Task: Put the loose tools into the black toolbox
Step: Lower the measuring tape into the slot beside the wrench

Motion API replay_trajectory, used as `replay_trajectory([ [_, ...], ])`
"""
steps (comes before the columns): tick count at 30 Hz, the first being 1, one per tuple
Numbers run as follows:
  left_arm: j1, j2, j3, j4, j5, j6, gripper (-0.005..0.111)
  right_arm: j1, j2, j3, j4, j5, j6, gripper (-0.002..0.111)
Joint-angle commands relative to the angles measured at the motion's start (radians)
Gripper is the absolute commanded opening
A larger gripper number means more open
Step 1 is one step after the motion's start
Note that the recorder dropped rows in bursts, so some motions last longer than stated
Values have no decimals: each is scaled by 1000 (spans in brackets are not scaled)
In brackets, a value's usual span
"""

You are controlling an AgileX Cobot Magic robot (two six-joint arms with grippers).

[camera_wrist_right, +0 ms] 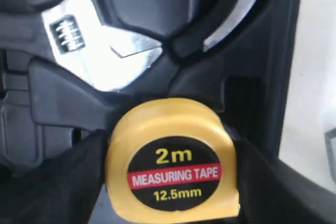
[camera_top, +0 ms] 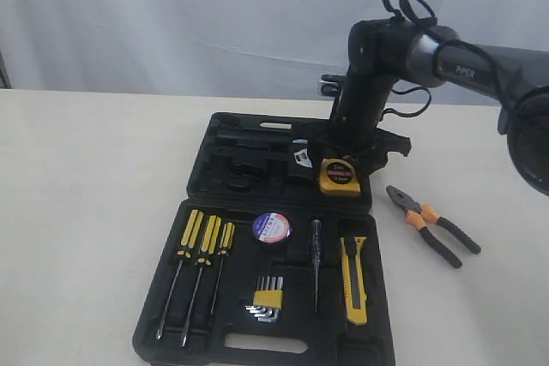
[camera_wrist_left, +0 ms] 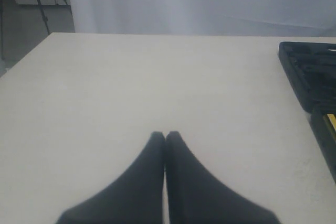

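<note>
Bare desk (camera_top: 77, 212) surrounds the open black toolbox (camera_top: 202, 169); orange-handled pliers (camera_top: 433, 225) lie just beside its right edge. The exterior and right wrist views show the right gripper (camera_wrist_right: 170, 179), jaws pinching the yellow tape measure (camera_wrist_right: 173, 129) (label "2m") in the far half, near an adjustable wrench (camera_wrist_right: 94, 45). Left gripper (camera_wrist_left: 165, 137): jaws pressed together over open desk.

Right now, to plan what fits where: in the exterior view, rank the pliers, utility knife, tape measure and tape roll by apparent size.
1. pliers, spread handles included.
2. utility knife, somewhat shorter.
3. tape measure and tape roll: they look about alike, so no ranking between them.
</note>
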Motion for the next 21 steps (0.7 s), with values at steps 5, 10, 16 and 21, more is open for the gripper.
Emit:
replay_trajectory([
  [5, -5, -1, 3, 0, -5, -6, 0, 49, 4, -7, -50, -8, 61, 23],
  [10, -5, -1, 3, 0, -5, -6, 0, 46, 32, -7, -78, 56, 69, 23],
  [16, -5, -1, 3, 0, -5, -6, 0, 48, 67, -7, -82, 82, 85, 25],
  [21, -5, -1, 3, 0, -5, -6, 0, 48, 69, -7, -93, 78, 81, 46],
])
